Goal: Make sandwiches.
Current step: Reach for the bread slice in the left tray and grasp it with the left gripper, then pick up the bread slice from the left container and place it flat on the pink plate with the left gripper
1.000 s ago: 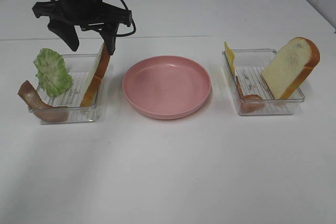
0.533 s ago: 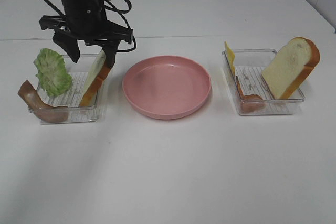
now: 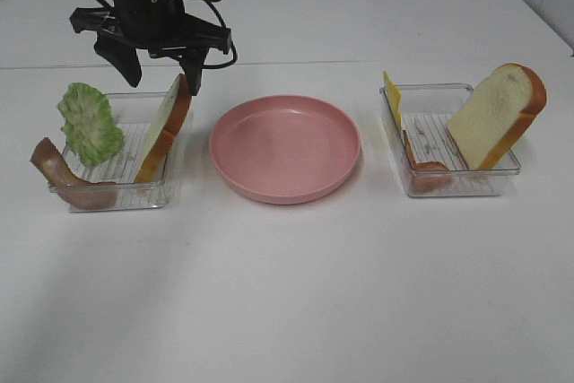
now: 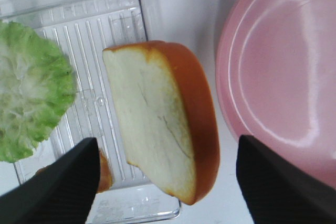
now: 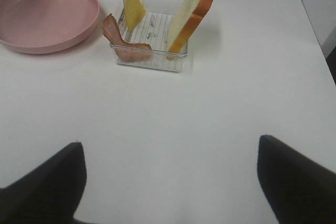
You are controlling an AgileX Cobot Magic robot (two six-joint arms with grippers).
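The white table (image 3: pixel 287 311) is carrying everything, and nothing is stacked yet. The pink plate (image 3: pixel 285 195) is sitting bare between the left tray (image 3: pixel 108 199) and the right tray (image 3: pixel 462 187). Your left tool (image 3: pixel 161 82) is hovering with jaws spread over the left bread slice (image 3: pixel 166 136), one finger to each side, touching neither face as far as the wrist view shows. That slice is leaning on edge against the tray wall nearest the plate. It is probably going to feel light and slightly squashy, so be pinching across its flat faces near the top crust. Your right tool (image 5: pixel 168 182) is hanging open and empty, well back from the right tray. The right bread slice (image 3: pixel 498 114), lettuce leaf (image 3: pixel 90 123), left bacon strip (image 3: pixel 58 172), right bacon strip (image 3: pixel 429 172) and cheese slice (image 3: pixel 392 96) are waiting in their trays.
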